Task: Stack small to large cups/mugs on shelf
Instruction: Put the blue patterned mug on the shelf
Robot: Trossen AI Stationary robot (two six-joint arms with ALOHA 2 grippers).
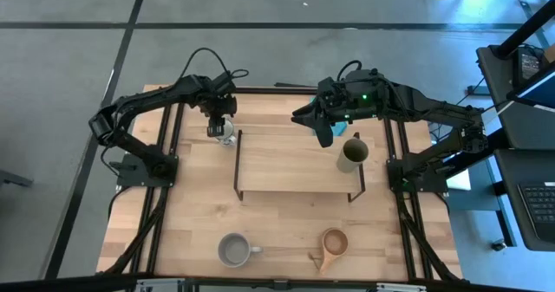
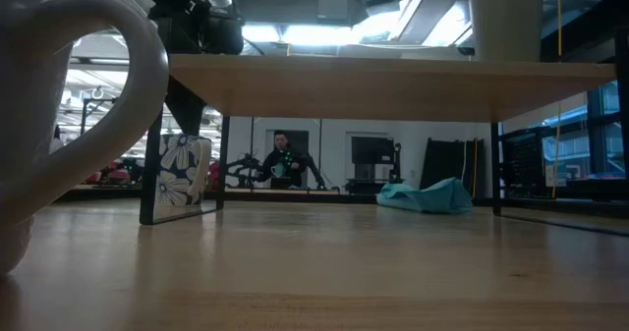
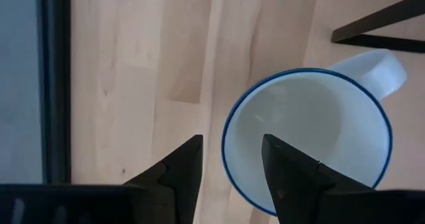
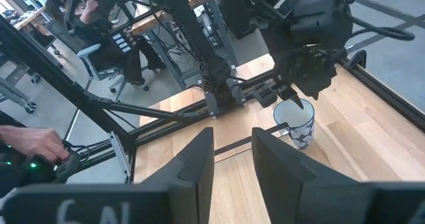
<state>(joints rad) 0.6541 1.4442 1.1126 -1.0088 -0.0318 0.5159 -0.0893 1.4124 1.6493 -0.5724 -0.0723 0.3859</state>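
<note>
The white mug, blue-rimmed with a flower print, stands upright on the table at the shelf's far left corner. My left gripper is open above it, pointing down. One finger is over the mug's inside and the other is outside its wall. The olive-green cup stands on the right end of the shelf. My right gripper is open and empty over the shelf's far edge. The grey mug and the wooden cup stand near the table's near edge.
The shelf's black wire legs stand right beside the white mug. A teal cloth lies beyond the shelf on the far side. A person sits in the room behind the table. Bare tabletop lies between the shelf and the two near cups.
</note>
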